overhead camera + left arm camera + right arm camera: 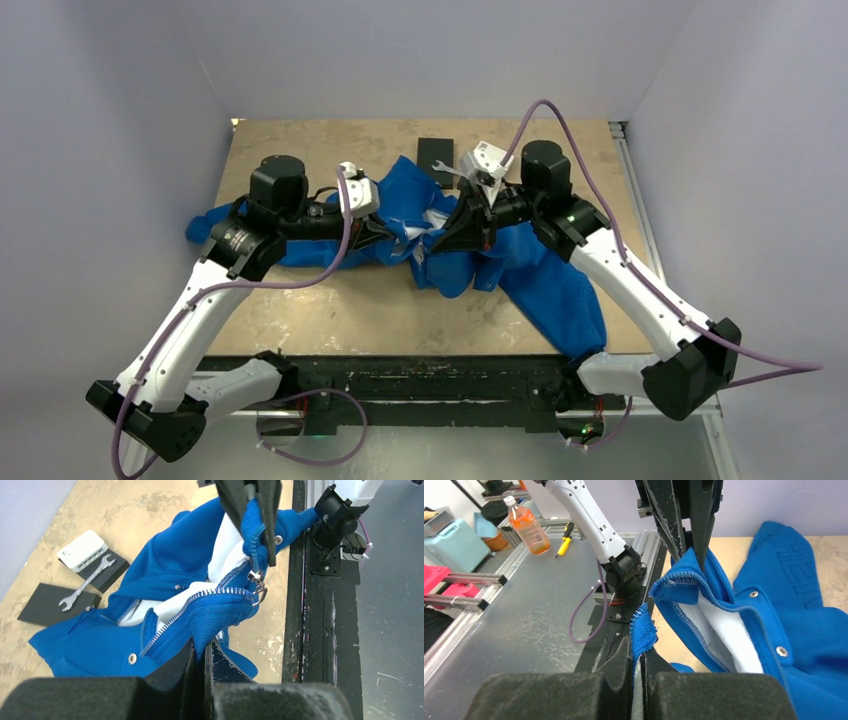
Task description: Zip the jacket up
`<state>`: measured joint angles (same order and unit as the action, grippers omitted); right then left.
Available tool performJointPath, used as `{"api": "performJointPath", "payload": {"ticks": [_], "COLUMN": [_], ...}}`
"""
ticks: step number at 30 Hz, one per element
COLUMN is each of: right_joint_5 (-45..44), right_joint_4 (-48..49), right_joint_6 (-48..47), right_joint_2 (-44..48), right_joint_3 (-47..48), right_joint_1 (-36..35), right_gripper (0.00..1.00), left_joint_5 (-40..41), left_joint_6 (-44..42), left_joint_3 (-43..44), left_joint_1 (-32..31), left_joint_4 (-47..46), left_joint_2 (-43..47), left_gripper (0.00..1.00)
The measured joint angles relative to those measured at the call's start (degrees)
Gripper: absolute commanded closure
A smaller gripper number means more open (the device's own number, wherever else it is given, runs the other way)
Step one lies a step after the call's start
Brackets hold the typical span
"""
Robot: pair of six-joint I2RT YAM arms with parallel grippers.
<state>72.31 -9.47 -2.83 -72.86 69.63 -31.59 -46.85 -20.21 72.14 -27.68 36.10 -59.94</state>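
The royal-blue jacket (pixel 545 280) lies bunched across the middle of the table, its front open with white lining (pixel 225 545) showing. My left gripper (pixel 204 652) is shut on one front edge just below its silvery zipper teeth (pixel 200 597). My right gripper (pixel 639 655) is shut on the other front edge, with zipper teeth (pixel 640 614) standing out above the jaws. The metal slider and pull (pixel 257 580) hang just under the right gripper's fingers (pixel 267 510). In the top view the left gripper (pixel 400 245) and right gripper (pixel 438 240) nearly meet over the jacket.
A wrench (pixel 85 582) lies across two black foam pads (pixel 50 602) beside a white box (pixel 82 550) at the back of the table. A black rail (pixel 300 630) runs along the near table edge. An orange bottle (pixel 526 525) and a screwdriver (pixel 565 539) sit off the table.
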Motion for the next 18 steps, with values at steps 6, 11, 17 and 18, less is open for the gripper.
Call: {"api": "performJointPath", "payload": {"ticks": [6,11,17,18], "right_joint_5": [-2.2,-4.6,-7.1,-7.1], "right_joint_4": [2.5,3.9,4.8,5.1], "right_joint_6": [2.1,2.9,4.0,4.4], "right_joint_2": [2.6,2.8,2.7,2.7], "right_joint_3": [-2.2,-2.8,-3.9,-4.1], "right_joint_1": [0.0,0.0,0.0,0.0], "right_gripper": [1.0,1.0,1.0,1.0], "left_joint_5": [4.2,7.4,7.6,7.5], "left_joint_6": [2.5,7.0,8.3,8.0], "left_joint_3": [3.6,3.7,1.8,1.5], "left_joint_1": [-0.7,-2.0,-2.0,-2.0], "left_joint_4": [3.1,1.6,0.1,0.0], "left_joint_2": [-2.9,-3.3,-1.2,-1.0], "left_gripper": [1.0,1.0,1.0,1.0]}}
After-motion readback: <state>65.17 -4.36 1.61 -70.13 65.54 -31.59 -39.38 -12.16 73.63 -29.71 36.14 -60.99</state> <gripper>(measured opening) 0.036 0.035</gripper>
